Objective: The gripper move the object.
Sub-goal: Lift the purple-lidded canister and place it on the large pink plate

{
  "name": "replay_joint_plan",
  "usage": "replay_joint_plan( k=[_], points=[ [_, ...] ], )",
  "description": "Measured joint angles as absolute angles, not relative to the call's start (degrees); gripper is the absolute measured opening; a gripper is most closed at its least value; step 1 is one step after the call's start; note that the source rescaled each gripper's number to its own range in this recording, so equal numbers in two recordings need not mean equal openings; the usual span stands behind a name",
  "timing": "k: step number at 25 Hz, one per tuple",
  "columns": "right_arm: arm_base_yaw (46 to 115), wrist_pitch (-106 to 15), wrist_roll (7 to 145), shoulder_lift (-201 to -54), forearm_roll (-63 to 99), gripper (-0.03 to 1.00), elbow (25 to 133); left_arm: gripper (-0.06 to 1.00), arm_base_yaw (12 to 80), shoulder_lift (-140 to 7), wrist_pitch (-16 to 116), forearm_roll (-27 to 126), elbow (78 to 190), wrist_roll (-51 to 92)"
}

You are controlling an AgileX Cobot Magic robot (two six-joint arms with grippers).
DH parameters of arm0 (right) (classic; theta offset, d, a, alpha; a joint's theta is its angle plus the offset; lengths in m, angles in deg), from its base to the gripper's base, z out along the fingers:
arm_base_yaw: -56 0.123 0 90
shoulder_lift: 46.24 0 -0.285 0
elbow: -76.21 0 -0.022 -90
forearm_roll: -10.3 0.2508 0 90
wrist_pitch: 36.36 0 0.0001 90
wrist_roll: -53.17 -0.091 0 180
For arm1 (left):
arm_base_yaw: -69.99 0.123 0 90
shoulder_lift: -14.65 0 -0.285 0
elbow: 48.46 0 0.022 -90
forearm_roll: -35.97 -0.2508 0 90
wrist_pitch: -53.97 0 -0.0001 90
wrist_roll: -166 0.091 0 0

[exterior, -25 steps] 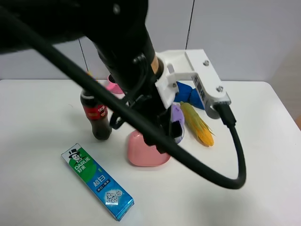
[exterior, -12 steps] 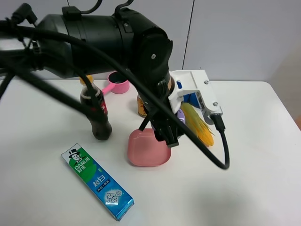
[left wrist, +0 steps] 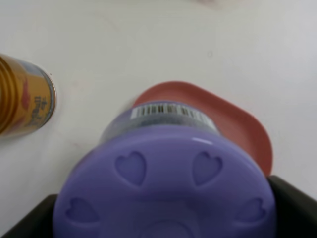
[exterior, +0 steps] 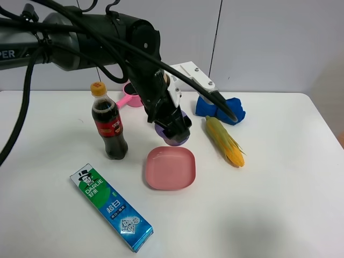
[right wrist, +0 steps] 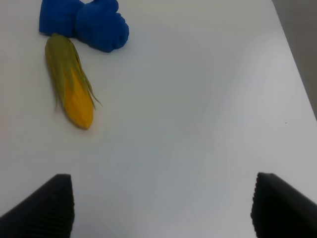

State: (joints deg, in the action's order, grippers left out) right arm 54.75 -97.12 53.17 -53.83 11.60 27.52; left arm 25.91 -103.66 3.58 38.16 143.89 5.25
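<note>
Pulled back, left hand [exterior: 173, 130] gripping container [left wrist: 163, 183] — barcode [left wrist: 168, 111] wrist-view only

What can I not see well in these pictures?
- Pink saucepan: exterior high view, the arm hides part of it.
- Can: left wrist view, cut by the edge, label blurred.
- Purple container: left wrist view, lower lid cut off by the edge; it hides most of the left gripper.

White counter [exterior: 279, 209] with a rounded far corner, pale grey-white panelled wall [exterior: 269, 43] behind it, thin dark vertical seam [exterior: 217, 32] between panels, beige surface [exterior: 332, 75] at far right, soft even light
</note>
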Motion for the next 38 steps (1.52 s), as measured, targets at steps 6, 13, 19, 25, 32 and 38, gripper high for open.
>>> replay_joint_plan(
  k=[6, 13, 19, 25, 32, 38],
  points=[
    [54.8, -97.1, 53.2, -53.8, 11.6, 1.00, 27.5, 0.02, 23.5, -104.1, 1.1, 34.2, 143.9, 5.5],
    [54.8, -97.1, 53.2, -53.8, 11.6, 1.00, 27.5, 0.02, 23.2, -107.8, 1.4, 31.8, 143.9, 5.5],
    [54.8, -97.1, 53.2, -53.8, 11.6, 1.00, 27.5, 0.02, 23.2, -108.5, 3.8, 31.8, 143.9, 5.5],
    [54.8, -97.1, 53.2, -53.8, 11.6, 1.00, 27.5, 0.02, 23.2, -112.3, 3.7, 31.8, 143.9, 5.5],
    [54.8, -97.1, 53.2, -53.8, 11.6, 1.00, 27.5, 0.02, 23.2, -113.6, 3.7, 31.1, 143.9, 5.5],
    [54.8, -97.1, 53.2, -53.8, 11.6, 1.00, 27.5, 0.02, 23.2, -115.8, 3.7, 30.9, 143.9, 5.5]
  ],
)
